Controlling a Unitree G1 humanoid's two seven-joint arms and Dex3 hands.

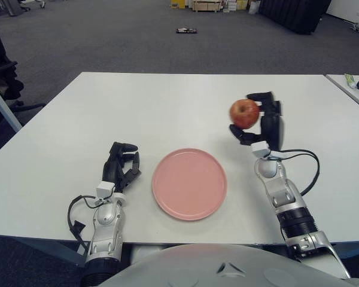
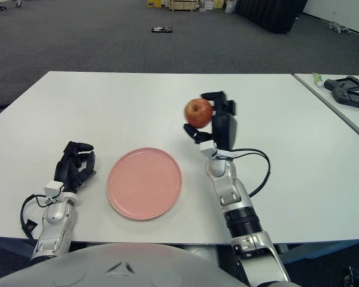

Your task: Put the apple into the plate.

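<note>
A red apple [image 1: 245,113] is held above the white table [image 1: 185,101], with my right hand [image 1: 256,119] shut on it from the right. The apple hangs up and to the right of the pink plate [image 1: 189,183], a short way past the plate's right rim. The plate lies flat near the table's front edge and holds nothing. My left hand [image 1: 121,165] shows on the table just left of the plate, fingers loosely curled, holding nothing.
A second table [image 1: 354,85] at the far right carries a dark device [image 2: 349,92] and a small tube [image 2: 319,79]. Grey carpet stretches beyond the table's far edge, with a dark object [image 1: 186,30] on the floor. An office chair [image 1: 1,78] stands at the left.
</note>
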